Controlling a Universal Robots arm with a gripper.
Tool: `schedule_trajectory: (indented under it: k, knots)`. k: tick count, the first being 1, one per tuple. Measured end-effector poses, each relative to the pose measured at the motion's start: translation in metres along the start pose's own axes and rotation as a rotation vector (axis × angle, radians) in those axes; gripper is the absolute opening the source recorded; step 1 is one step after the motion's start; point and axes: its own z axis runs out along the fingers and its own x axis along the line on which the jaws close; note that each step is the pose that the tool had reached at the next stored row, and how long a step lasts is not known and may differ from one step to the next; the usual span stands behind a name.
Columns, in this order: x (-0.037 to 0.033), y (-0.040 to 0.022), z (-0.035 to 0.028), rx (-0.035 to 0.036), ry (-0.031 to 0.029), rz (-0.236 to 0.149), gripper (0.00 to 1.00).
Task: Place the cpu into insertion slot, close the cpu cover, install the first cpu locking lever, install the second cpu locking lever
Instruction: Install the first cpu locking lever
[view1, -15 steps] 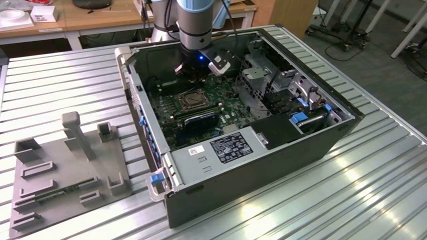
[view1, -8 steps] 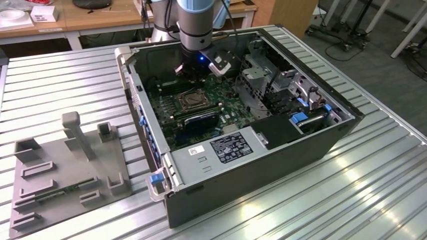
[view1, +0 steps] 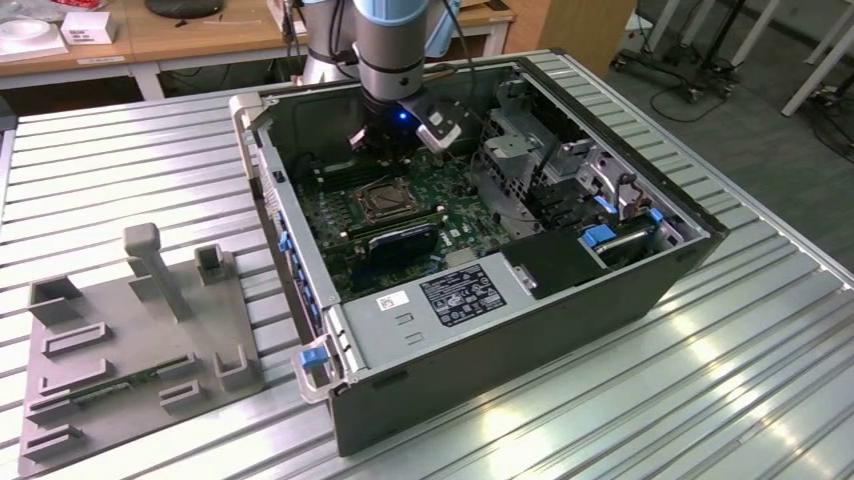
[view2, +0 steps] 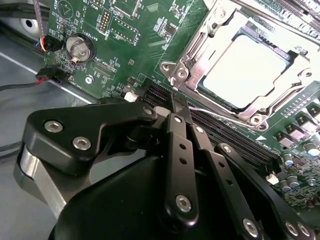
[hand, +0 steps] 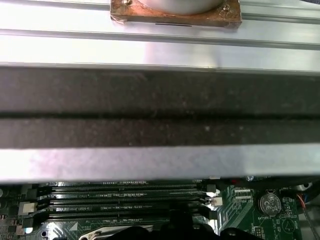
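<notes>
In the exterior view, you see the arm reaching down into the open black steel computer case (view1: 534, 340), which stands on the ribbed aluminium desk (view1: 747, 390). Your hand (view1: 396, 135) hangs over the green circuit board (view1: 454, 235), near the square insertion slot (view1: 378, 201). A grey moulded fixture (view1: 134, 340) lies on the exterior view's left.

In the second wrist view, the matte black fingers (view2: 180, 145) are pressed together, with their tips over the long black memory slots (view2: 230, 137) just beside the socket. The cpu (view2: 245, 67), smooth and pale, lies flat in the slot. The shiny silver cpu cover (view2: 192, 70) is folded down around it. A thin wire lever (view2: 220, 114) runs from the fingertips along the cover's edge; you cannot tell whether it is pinched.

In the first wrist view, you get brushed aluminium rails (hand: 160, 47), a grainy dark band (hand: 160, 107), the memory slots and a round coin battery (hand: 270, 204).
</notes>
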Motion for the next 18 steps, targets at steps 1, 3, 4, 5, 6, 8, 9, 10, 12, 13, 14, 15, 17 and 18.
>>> schedule_trajectory:
  k: [1,3,4,5,6,8,9,10,12,13,14,15,17,18]
  knots:
    - [0.0001,0.0005,0.0001,0.0000,0.0000,0.000,0.11]
    - [0.0004,0.0013,0.0000,0.0000,0.0000,0.000,0.11]
    - [0.0004,0.0017,-0.0004,0.0001,0.0001,0.000,0.11]
    - [0.0003,0.0023,-0.0014,0.0002,0.0001,0.000,0.11]
    - [0.0000,0.0030,-0.0032,0.0000,0.0001,0.000,0.11]
    - [-0.0005,0.0041,-0.0070,-0.0001,-0.0001,0.000,0.11]
    - [-0.0008,0.0046,-0.0089,-0.0001,-0.0002,0.001,0.11]
    - [-0.0011,0.0051,-0.0108,-0.0002,-0.0003,0.001,0.11]
    - [-0.0017,0.0060,-0.0151,0.0000,-0.0002,0.001,0.11]
    - [-0.0019,0.0063,-0.0167,0.0000,-0.0002,0.001,0.11]
    - [-0.0020,0.0065,-0.0173,-0.0001,-0.0003,0.001,0.11]
    - [-0.0020,0.0065,-0.0173,-0.0002,-0.0004,0.001,0.11]
    - [-0.0016,0.0065,-0.0175,0.0000,-0.0008,0.001,0.11]
    - [-0.0014,0.0063,-0.0175,-0.0001,-0.0010,0.001,0.11]
